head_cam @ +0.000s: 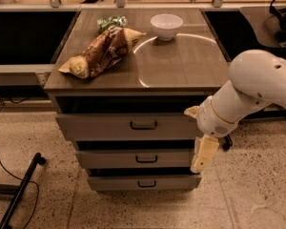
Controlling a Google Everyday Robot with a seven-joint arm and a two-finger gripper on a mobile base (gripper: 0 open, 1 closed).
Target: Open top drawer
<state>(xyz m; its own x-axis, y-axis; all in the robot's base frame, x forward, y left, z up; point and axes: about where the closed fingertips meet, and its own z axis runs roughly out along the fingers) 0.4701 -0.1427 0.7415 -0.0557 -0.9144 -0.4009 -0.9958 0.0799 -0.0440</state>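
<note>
The top drawer (100, 127) is the widest grey-beige front of three under the brown cabinet top (181, 66), with a small black loop handle (144, 125) at its centre. Its front sits in line with the cabinet, with a dark gap above it. My gripper (193, 140), on a white arm (257, 87), hangs at the drawer's right end, to the right of the handle and apart from it. It looks open and empty, one cream finger pointing down and the other toward the drawer front.
Two narrower drawers (109, 159) (109, 182) sit below. On the cabinet top lie a brown chip bag (102, 51), a green packet (110, 22) and a white bowl (166, 26). A black stand leg (21, 190) lies on the floor at left. Dark counters flank the cabinet.
</note>
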